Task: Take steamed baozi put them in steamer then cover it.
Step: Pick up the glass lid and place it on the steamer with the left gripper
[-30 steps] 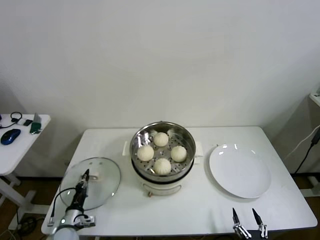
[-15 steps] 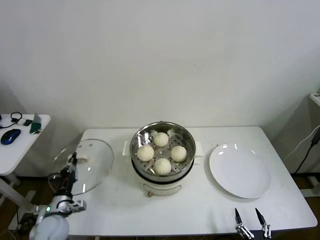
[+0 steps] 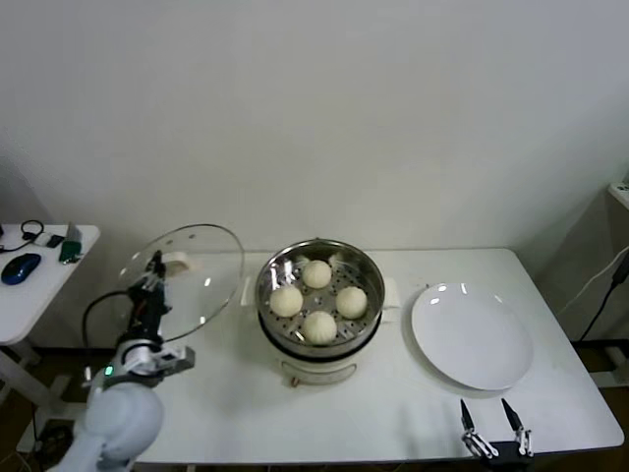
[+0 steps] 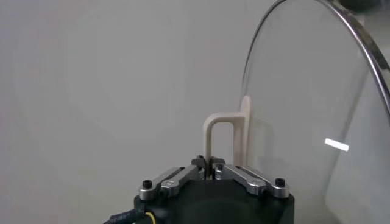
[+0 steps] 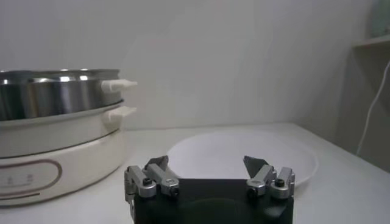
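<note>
Head view: the left gripper (image 3: 155, 264) holds the cover (image 3: 182, 283) tilted in the air left of the steamer (image 3: 318, 307), fingers clamped on its white handle (image 4: 226, 141). Four baozi (image 3: 318, 300) sit inside. The right gripper (image 3: 494, 426), fingers apart, waits near the plate (image 3: 472, 336).

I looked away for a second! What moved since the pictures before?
The left gripper, shut on the cover's white handle, lifted the cover off the table and tilted it up, nearer the steamer. The four baozi, plate and open right gripper stayed put.
</note>
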